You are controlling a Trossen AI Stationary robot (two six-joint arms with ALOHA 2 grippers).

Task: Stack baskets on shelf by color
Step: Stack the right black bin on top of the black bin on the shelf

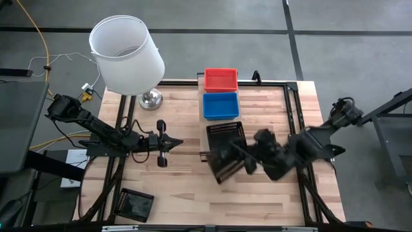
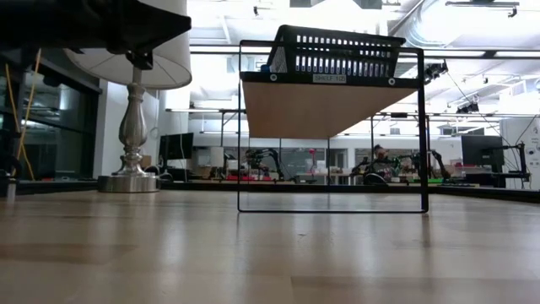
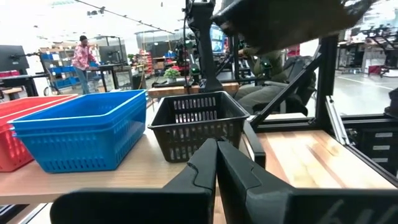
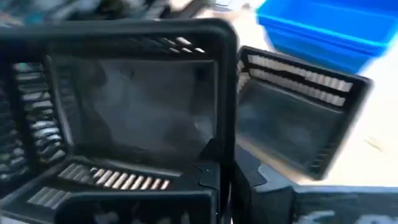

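Right gripper (image 4: 224, 180), clamped on a black basket's (image 4: 124, 112) rim, carries it over the shelf (image 1: 251, 96); you should lower it squarely into the black basket already there (image 1: 225, 132).

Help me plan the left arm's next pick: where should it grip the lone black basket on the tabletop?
Pinch the rim wall of the black basket on the side nearest the left gripper, descending from above: it appears to lie open side up, so a thin wall stands exposed.
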